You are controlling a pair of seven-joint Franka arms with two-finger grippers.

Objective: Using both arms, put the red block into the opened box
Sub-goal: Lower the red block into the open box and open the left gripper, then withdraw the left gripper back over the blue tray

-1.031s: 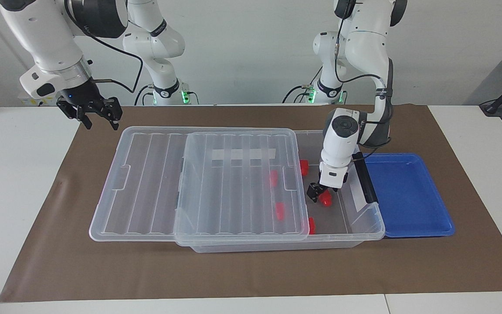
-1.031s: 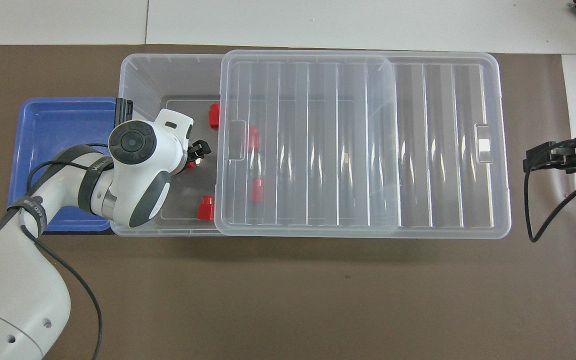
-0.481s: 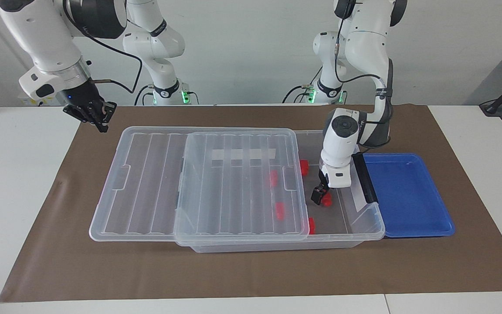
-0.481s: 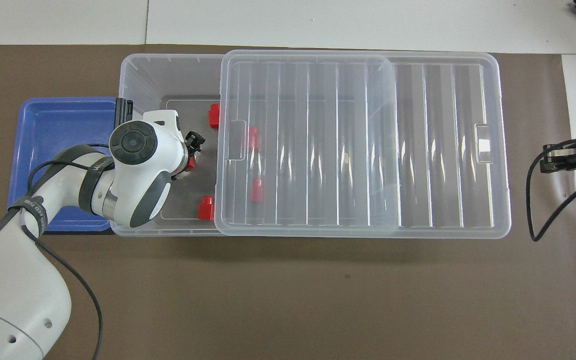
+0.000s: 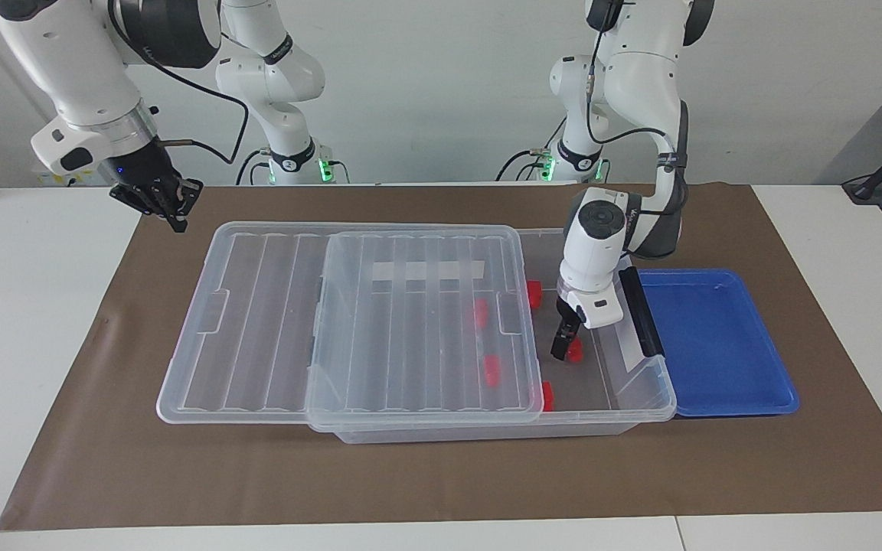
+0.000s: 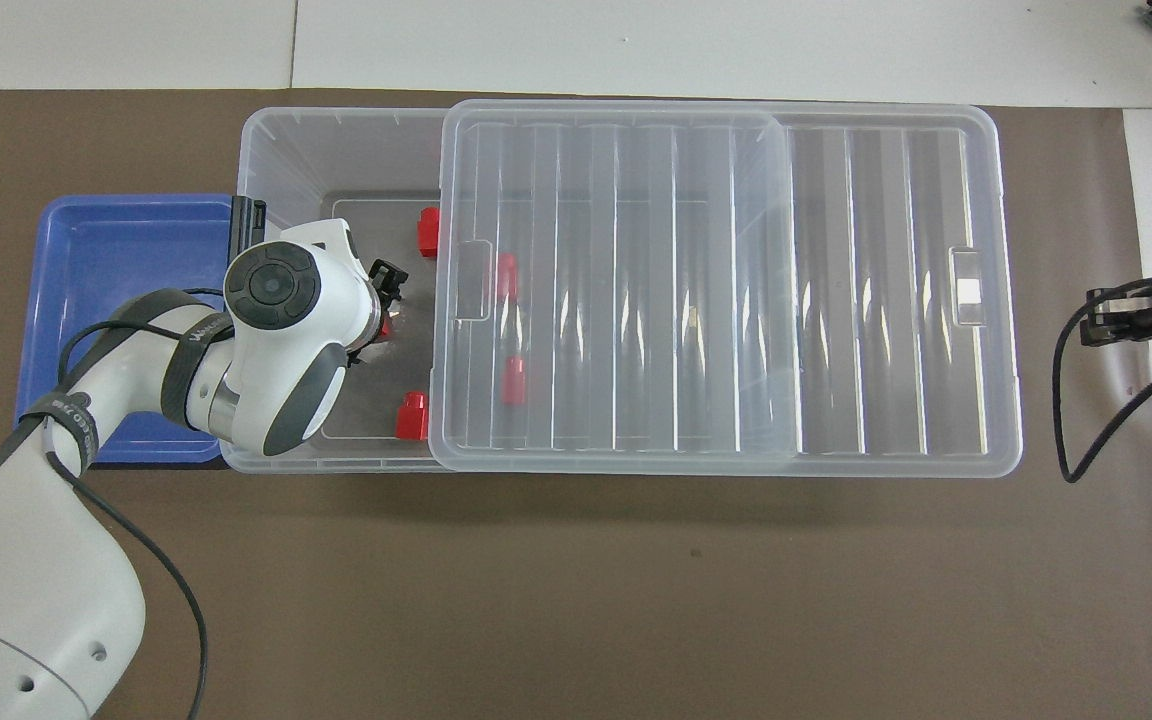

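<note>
Update: the right pincer [image 5: 169, 203] has snapped its fingers together in the last second. It's holding nothing and just waits up over the mat [image 5: 410, 474], off the end of the lid [image 5: 410, 329].

The left pincer [image 5: 566, 346] is down inside the open end of the box [image 5: 663, 392], and it's turned a bit since a second ago. Its fingers are apart, so it's not clamped on anything. The block [image 5: 576, 350] sits on the box floor right at its tip, on the tray [image 5: 717, 344] side. Can't tell if it's touching a finger.

Going outward from that pincer:
- One other block [image 5: 534, 293] lies closer to the robots than the pincer, by the lid's edge.
- Two more show through the lid, beside the pincer.
- The last one [image 5: 547, 396] lies farther out than the pincer.

My read is that the drop is done. All five are in the box and the tray's bare, so the left arm only has to lift out.
</note>
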